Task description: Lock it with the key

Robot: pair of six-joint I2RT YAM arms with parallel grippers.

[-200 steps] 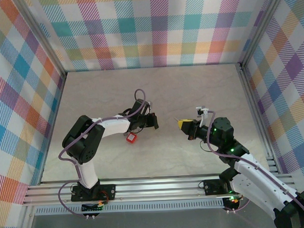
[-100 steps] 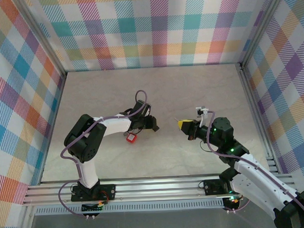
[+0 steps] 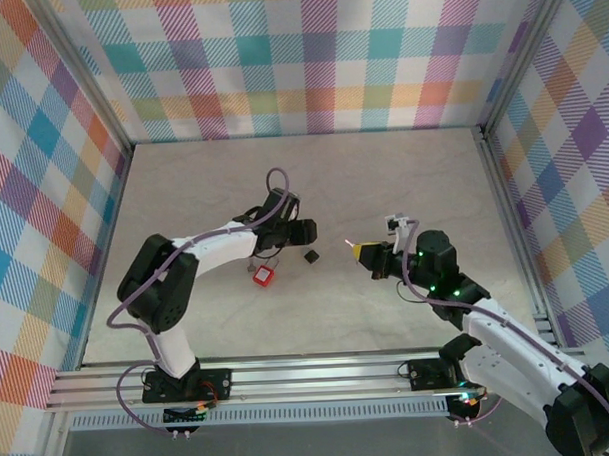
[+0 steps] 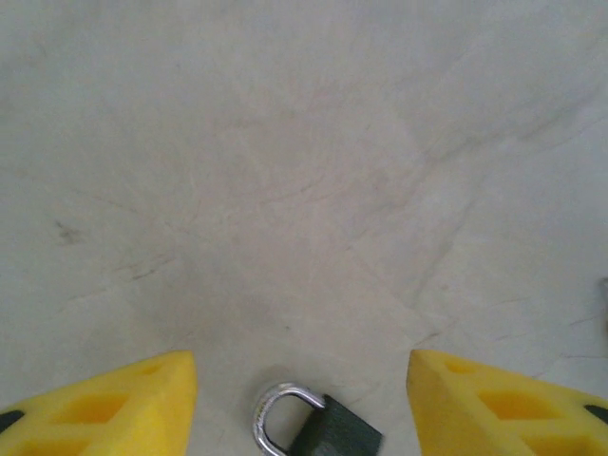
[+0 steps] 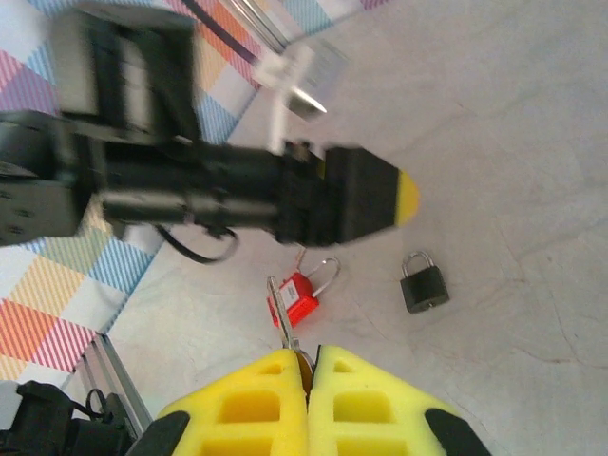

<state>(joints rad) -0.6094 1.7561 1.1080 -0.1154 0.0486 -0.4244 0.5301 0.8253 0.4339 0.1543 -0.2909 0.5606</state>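
A small black padlock (image 3: pixel 311 256) with a silver shackle lies flat on the table, just in front of my left gripper (image 3: pixel 305 233). In the left wrist view the padlock (image 4: pixel 318 432) rests low between the yellow fingertips (image 4: pixel 114 404), which stand wide apart and clear of it; the left gripper (image 4: pixel 300 366) is open. My right gripper (image 3: pixel 363 253) hovers to the padlock's right, shut on a silver key (image 5: pixel 283 313) whose blade sticks out ahead of the right gripper (image 5: pixel 310 356). From the right wrist, the black padlock (image 5: pixel 424 282) lies beyond the key, to its right.
A red padlock (image 3: pixel 262 276) with an open shackle lies on the table left of the black one, seen also as the red padlock (image 5: pixel 302 294) behind the key. Checkered walls and aluminium rails (image 3: pixel 290 374) fence the table.
My left gripper has opened and let go of the black padlock, which now lies on the table, and has drawn back a little. The right gripper with the key has shifted slightly left.
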